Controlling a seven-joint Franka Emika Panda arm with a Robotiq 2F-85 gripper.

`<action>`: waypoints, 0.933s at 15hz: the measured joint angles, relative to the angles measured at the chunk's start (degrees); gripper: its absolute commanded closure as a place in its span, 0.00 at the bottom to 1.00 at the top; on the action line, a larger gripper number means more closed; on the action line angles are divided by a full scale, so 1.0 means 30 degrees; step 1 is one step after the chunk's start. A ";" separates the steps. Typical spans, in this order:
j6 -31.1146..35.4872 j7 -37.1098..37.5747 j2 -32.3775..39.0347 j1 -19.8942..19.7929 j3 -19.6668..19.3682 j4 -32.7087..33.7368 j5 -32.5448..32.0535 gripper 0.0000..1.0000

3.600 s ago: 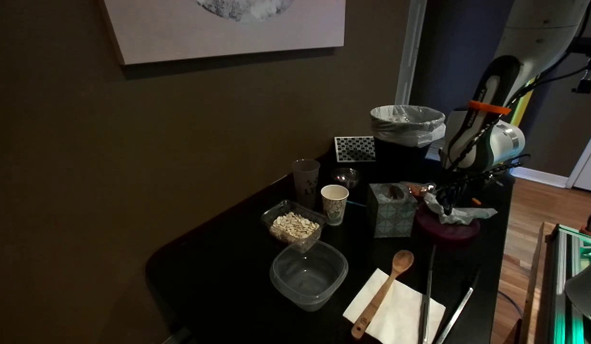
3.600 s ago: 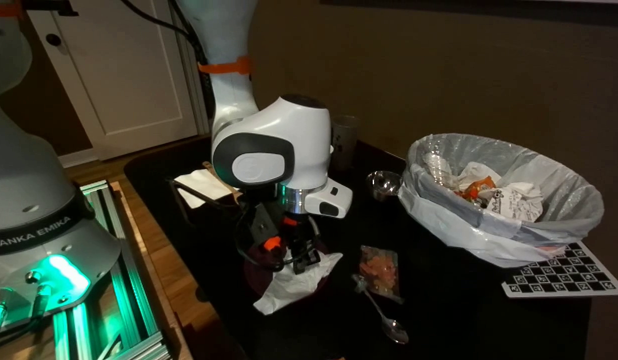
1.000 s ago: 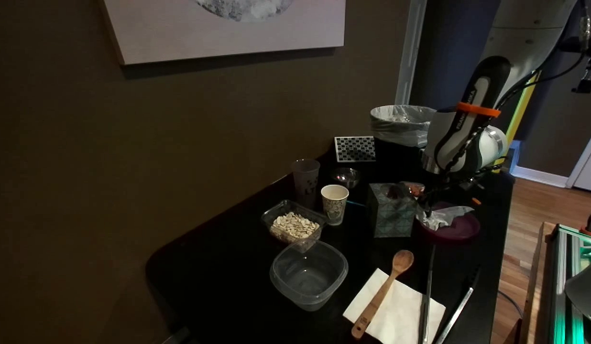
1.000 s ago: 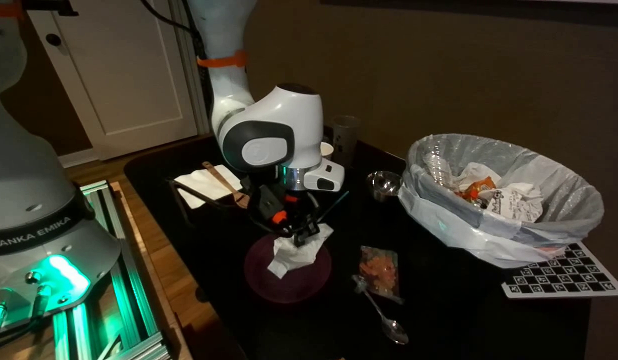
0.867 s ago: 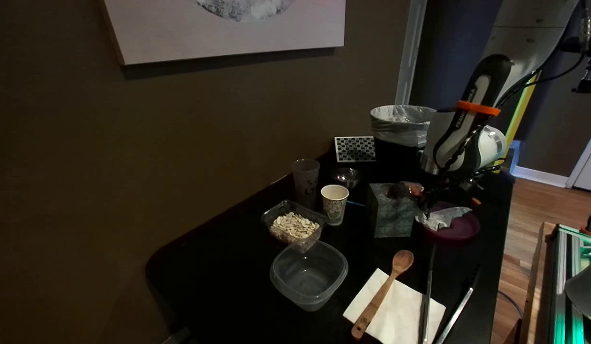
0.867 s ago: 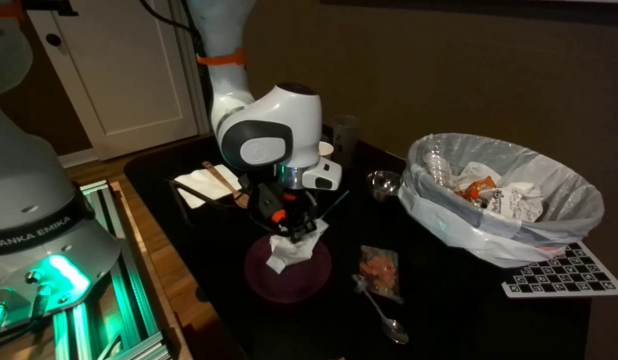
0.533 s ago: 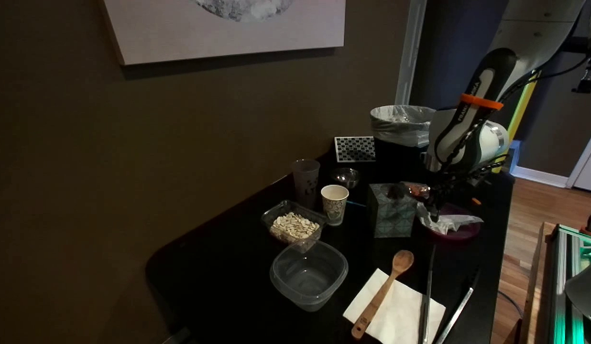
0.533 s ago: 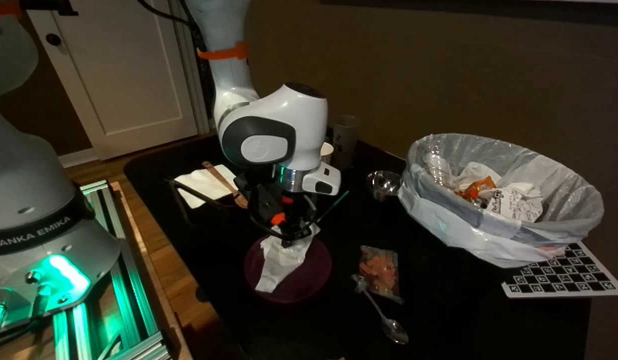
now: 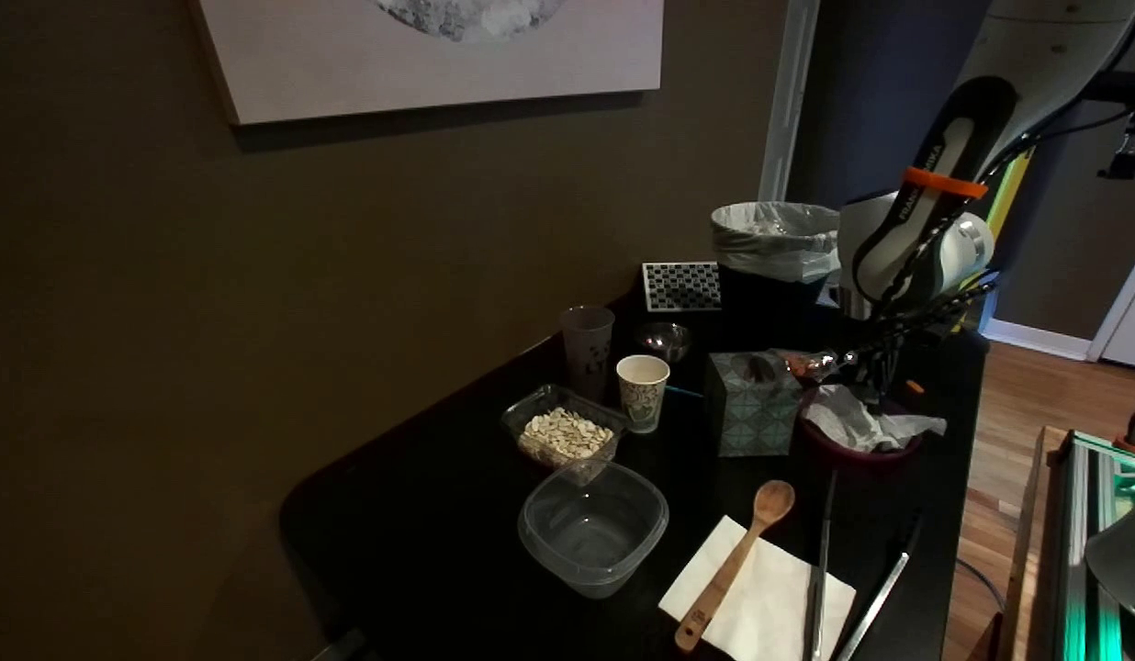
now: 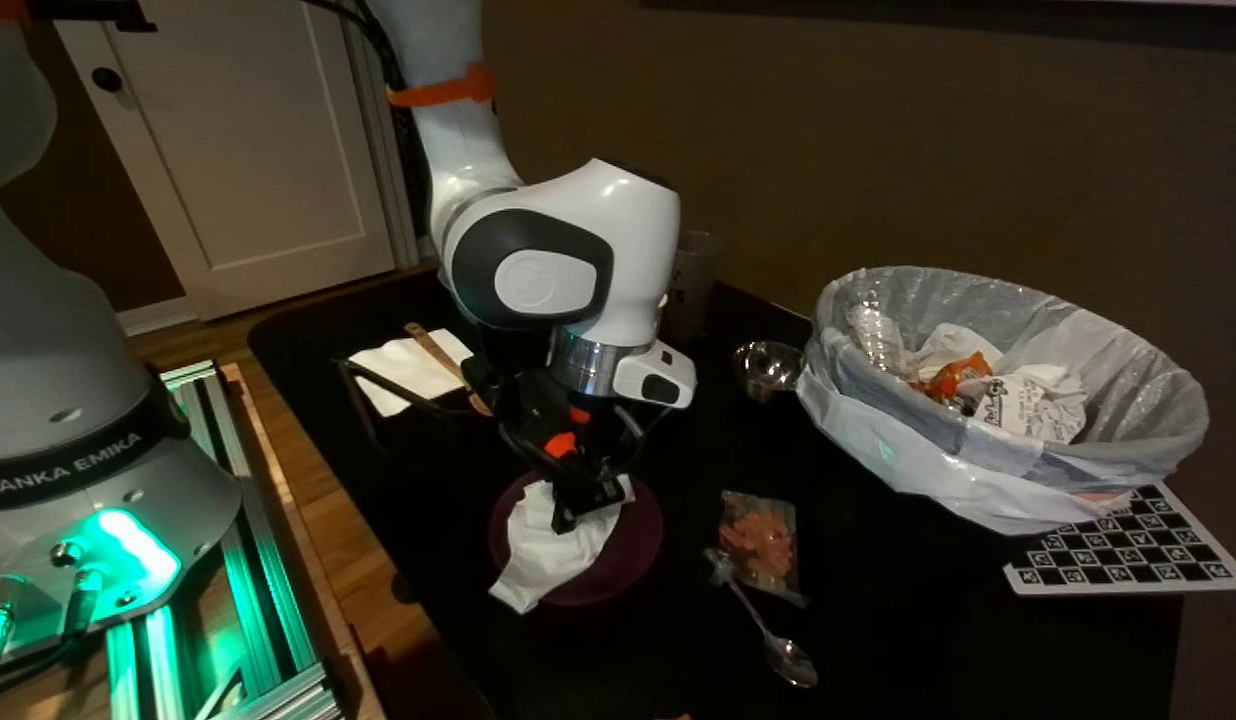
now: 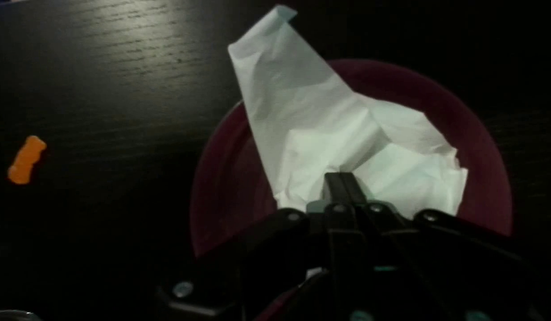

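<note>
Wrist view shows the gripper (image 11: 344, 180) closed, pinching the white tissue (image 11: 320, 116), which lies across the purple plate (image 11: 222, 196) and past its rim; light, even pressure should prevent the tissue tearing or the plate sliding.

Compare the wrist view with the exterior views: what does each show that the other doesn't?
Only the wrist view: the table's wood grain and the orange piece's lumpy outline up close.
Only the exterior views: the bin, checkered board, wooden spoon and white arm.
Both: the hand on the tissue, the plate beneath, and the orange piece.
</note>
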 measured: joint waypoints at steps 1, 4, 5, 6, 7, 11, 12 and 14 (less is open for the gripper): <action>0.0000 0.0430 0.0006 0.0427 -0.0652 0.0044 -0.0557 1.00; 0.0030 0.1861 0.0115 0.1492 -0.2162 0.0246 -0.1950 1.00; 0.0095 0.2331 0.0194 0.1770 -0.2514 0.0318 -0.2299 1.00; 0.0201 0.2794 0.0290 0.2032 -0.2804 0.0385 -0.2565 1.00; 0.0405 0.3210 0.0415 0.2256 -0.3030 0.0454 -0.2759 1.00; 0.1504 0.4379 0.1134 0.2843 -0.3283 0.0616 -0.2831 1.00; 0.1925 0.4602 0.1340 0.2960 -0.3282 0.0619 -0.2782 1.00; 0.2746 0.4756 0.1658 0.3067 -0.3127 0.0616 -0.2462 1.00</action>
